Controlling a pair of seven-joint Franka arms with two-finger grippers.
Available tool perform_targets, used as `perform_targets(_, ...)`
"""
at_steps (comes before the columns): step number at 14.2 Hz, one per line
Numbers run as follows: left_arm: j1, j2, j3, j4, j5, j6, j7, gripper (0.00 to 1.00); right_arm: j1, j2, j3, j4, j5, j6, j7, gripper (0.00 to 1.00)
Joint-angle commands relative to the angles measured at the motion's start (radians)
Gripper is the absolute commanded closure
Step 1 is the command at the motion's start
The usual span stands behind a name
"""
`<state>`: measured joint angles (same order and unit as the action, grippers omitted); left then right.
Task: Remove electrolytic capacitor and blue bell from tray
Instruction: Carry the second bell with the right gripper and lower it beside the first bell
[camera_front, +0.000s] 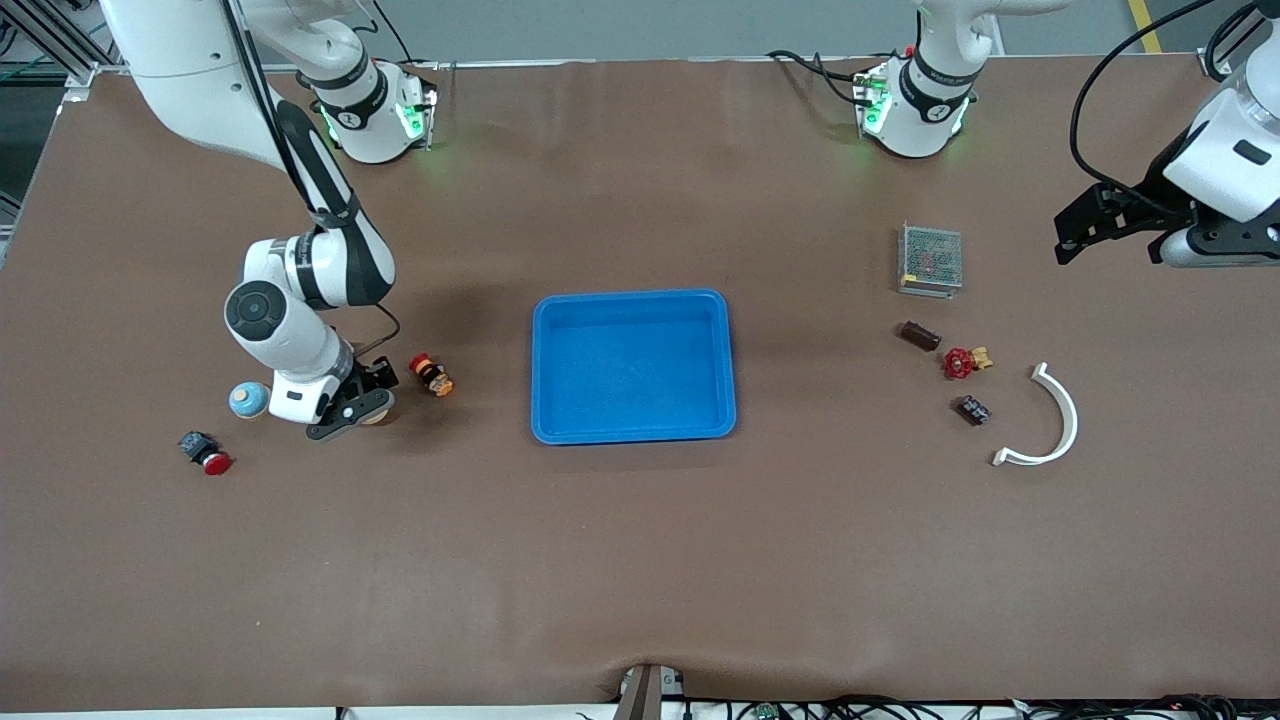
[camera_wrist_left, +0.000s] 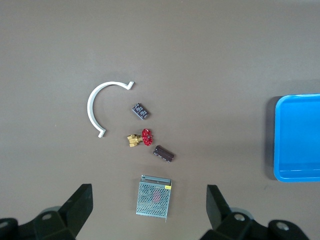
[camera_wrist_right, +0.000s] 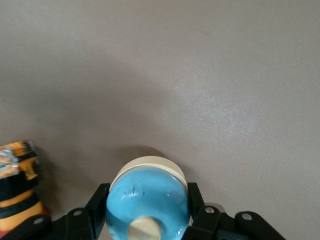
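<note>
1. The right gripper (camera_front: 352, 408) is down at the table toward the right arm's end, jaws closed on a bell (camera_wrist_right: 147, 200) with a blue dome and a cream base; the right wrist view shows a black finger (camera_wrist_right: 99, 197) pressed to each side of the dome
2. Just beside that grip, toward the tray, lies an orange and black button (camera_front: 432, 375); a second round blue and cream piece (camera_front: 249, 400) sits on the gripper's outer side, and a red-capped push button (camera_front: 205, 453) lies nearer the front camera
3. The blue tray (camera_front: 720, 420) sits at mid-table with nothing in it
4. The left gripper (camera_wrist_left: 149, 196) hangs high over the left arm's end of the table, jaws spread wide and holding nothing, as that arm waits
5. The capacitor (camera_front: 920, 335), a dark brown cylinder, lies on its side on the table between the tray and the left arm's end, well apart from the tray
6. Around it: a metal mesh box (camera_front: 930, 260) farther from the front camera, a red-handled valve (camera_front: 962, 362) just beside it, a small dark block (camera_front: 973, 410) nearer the camera, and a white curved strip (camera_front: 1062, 425) toward the table's end
</note>
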<state>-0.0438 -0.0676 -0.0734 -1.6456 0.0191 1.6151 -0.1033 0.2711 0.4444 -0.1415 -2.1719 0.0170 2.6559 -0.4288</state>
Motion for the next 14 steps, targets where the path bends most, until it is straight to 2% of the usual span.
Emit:
perform_targets(1, -0.005, 0.002, 0.000, 0.009, -0.001, -0.018, -0.010, 0.00, -0.018, 0.019, 0.014, -0.012, -0.012, 0.054, -0.013, 0.61)
perform_targets(7, -0.002, 0.000, 0.000, 0.012, -0.001, -0.020, 0.004, 0.00, -0.016, 0.040, 0.014, -0.014, -0.012, 0.087, -0.013, 0.61)
perform_targets(8, -0.001, 0.000, 0.001, 0.012, -0.001, -0.020, 0.007, 0.00, -0.016, 0.040, 0.014, -0.014, -0.012, 0.085, -0.013, 0.53)
perform_targets(9, -0.001, -0.001, 0.001, 0.012, -0.001, -0.020, 0.005, 0.00, -0.018, 0.040, 0.014, -0.012, -0.012, 0.085, -0.011, 0.20)
perform_targets(10, -0.002, 0.000, 0.001, 0.012, -0.001, -0.020, 0.004, 0.00, -0.020, 0.040, 0.014, -0.011, -0.011, 0.084, -0.008, 0.00)
perform_targets(14, -0.001, 0.000, 0.001, 0.010, -0.001, -0.020, 0.004, 0.00, -0.030, 0.031, 0.014, 0.007, -0.011, 0.059, -0.005, 0.00)
